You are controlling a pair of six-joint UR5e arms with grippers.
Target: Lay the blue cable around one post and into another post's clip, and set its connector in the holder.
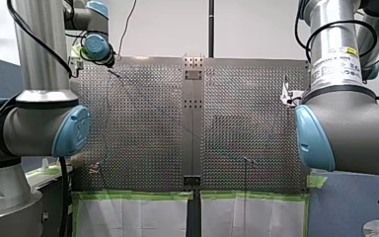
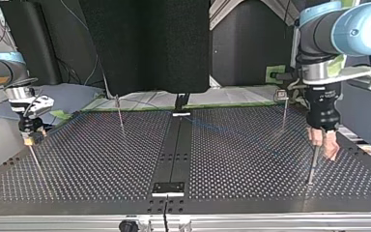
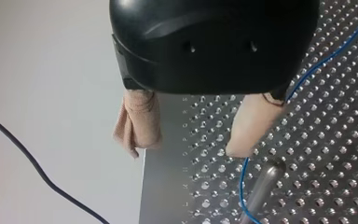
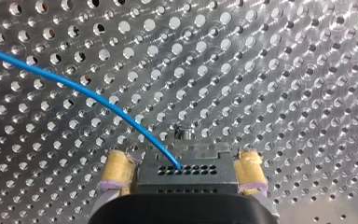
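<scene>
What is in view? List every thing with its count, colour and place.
perforated table: one, silver, under everything.
centre strip: one, black, down the table's middle.
posts: four, thin metal, two toward each side of the table.
blue cable: one, blue, across the table into the connector.
connector: one, black, between my right hand's pads.
green tape: strips, green, table's near edge, front view.
my left hand: one, black, beige pads, open, beside a post.
my right hand: one, yellow pads, shut on the connector.

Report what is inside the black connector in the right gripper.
The blue cable enters one hole in the face of the connector; the other holes look dark. Its depth inside is hidden by the housing, which the right gripper clamps between yellow pads.
</scene>
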